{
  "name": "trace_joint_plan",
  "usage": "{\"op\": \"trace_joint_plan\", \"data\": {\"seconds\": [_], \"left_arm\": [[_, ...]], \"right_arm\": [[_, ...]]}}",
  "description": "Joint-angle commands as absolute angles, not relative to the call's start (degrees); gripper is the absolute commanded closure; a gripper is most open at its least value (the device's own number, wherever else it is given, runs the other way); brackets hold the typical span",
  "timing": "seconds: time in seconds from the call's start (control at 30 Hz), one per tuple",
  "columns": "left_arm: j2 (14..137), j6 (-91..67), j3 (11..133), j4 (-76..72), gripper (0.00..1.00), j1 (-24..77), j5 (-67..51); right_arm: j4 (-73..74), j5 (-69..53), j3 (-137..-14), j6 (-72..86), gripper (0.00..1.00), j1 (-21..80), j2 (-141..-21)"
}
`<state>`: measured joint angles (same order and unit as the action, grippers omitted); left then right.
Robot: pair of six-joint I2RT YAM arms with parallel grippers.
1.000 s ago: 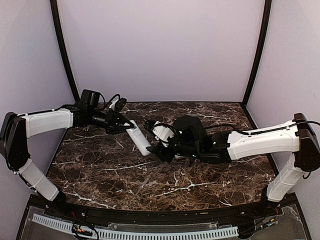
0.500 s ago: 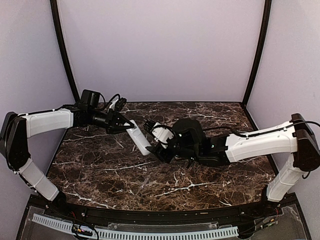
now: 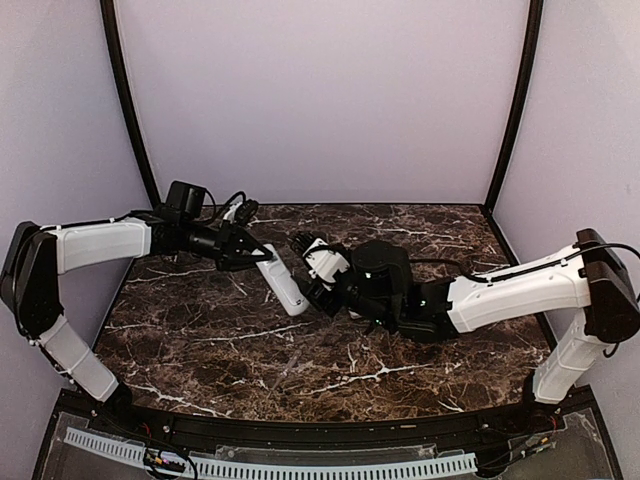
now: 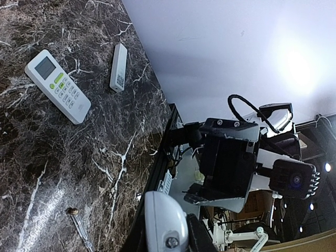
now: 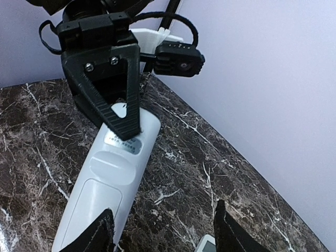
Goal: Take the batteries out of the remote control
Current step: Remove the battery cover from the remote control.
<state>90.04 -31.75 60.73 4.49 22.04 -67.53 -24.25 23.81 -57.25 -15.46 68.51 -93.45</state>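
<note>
My left gripper [image 3: 256, 254] is shut on one end of a white remote control [image 3: 283, 288] and holds it slanted above the marble table. In the right wrist view the remote control [image 5: 107, 178] shows its back, with the battery cover in place. The left gripper's ribbed black finger [image 5: 116, 102] is pressed on its far end. My right gripper [image 5: 160, 233] is open; its left fingertip overlaps the remote's near edge and its right fingertip stands clear over the table. In the top view the right gripper [image 3: 308, 292] sits beside the remote's lower end. The batteries are hidden.
Two more white remotes lie on the table [image 4: 31, 157]: a wide one with buttons [image 4: 58, 85] and a slim one [image 4: 118, 67]. A small brownish object [image 4: 72, 211] lies nearer; I cannot tell what it is. Another remote's corner [image 5: 208, 244] shows by the right fingertip.
The right arm has raised and turned its gripper a little, keeping it beside the remote's lower end. The left arm and the remote have barely shifted.
</note>
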Motion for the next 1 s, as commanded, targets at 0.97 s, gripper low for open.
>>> {"op": "trace_joint_plan", "data": {"seconds": [0.97], "left_arm": [[70.2, -27.46, 51.37, -7.43, 1.0, 22.32, -44.28]], "right_arm": [[-16.96, -4.41, -64.68, 52.03, 0.47, 60.7, -94.13]]}}
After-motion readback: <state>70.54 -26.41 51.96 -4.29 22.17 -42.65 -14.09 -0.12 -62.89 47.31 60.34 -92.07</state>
